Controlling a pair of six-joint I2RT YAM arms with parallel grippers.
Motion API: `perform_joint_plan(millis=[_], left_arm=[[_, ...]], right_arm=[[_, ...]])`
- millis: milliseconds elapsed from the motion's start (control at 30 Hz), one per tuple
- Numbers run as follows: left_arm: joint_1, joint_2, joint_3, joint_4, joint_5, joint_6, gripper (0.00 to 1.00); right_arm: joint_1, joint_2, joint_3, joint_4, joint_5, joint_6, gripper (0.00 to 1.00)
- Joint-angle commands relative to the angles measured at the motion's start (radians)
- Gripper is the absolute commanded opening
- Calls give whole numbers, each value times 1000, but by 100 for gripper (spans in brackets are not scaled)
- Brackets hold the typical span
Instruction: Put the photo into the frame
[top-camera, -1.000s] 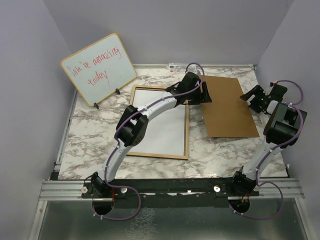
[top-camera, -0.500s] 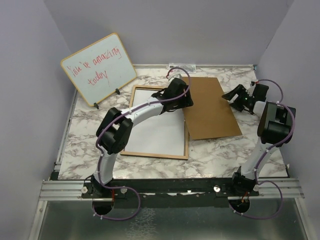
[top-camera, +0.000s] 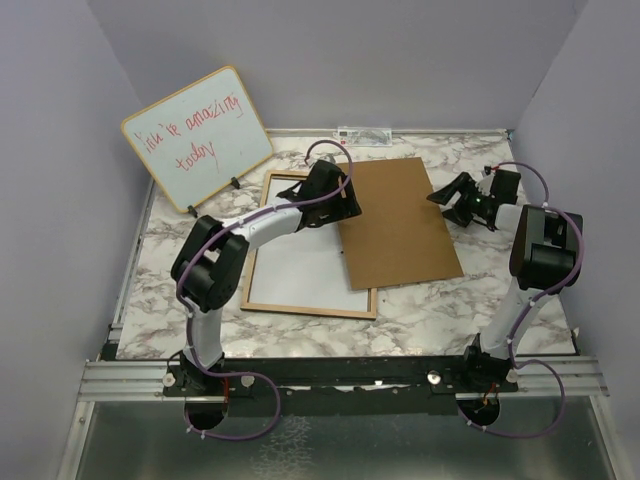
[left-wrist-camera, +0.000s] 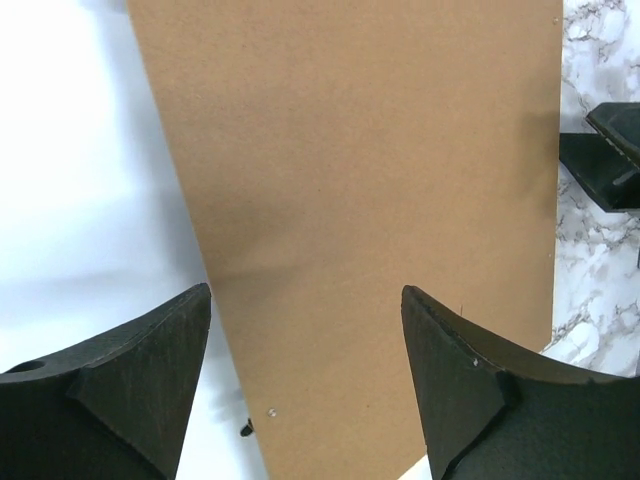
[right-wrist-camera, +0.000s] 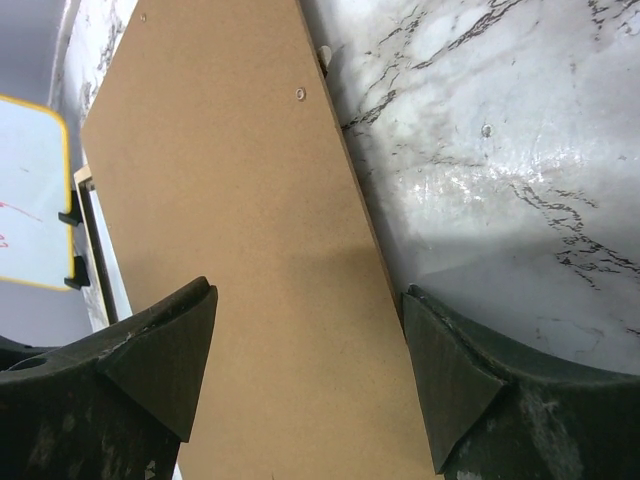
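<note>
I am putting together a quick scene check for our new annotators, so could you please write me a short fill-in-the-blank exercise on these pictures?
1. In the top view, the board lies partly over the frame's ____ rail.
2. The handwriting on the whiteboard is ____.
3. The left gripper and the right gripper both stand ____.
4. The frame's upward face is light ____.

Missing words: right; red; open; wood.
</note>
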Motion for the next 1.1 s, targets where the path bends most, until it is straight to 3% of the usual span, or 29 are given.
perform_joint_plan(millis=[0,167,567,767,1067], left_arm=[[29,-48,-38,46,73,6,78],[55,-64,-81,46,69,11,80],[99,85,-15,111,291,89,76],[106,100,-5,88,268,91,75],[131,114,-52,317,507,-92,62]], right_arm=[[13,12,-45,-128,23,4,79],[12,-18,-69,-126,60,11,79],[13,-26,-113,-115,62,22,79],[13,-28,-113,-125,65,11,79],[12,-30,-132,-111,46,5,79]])
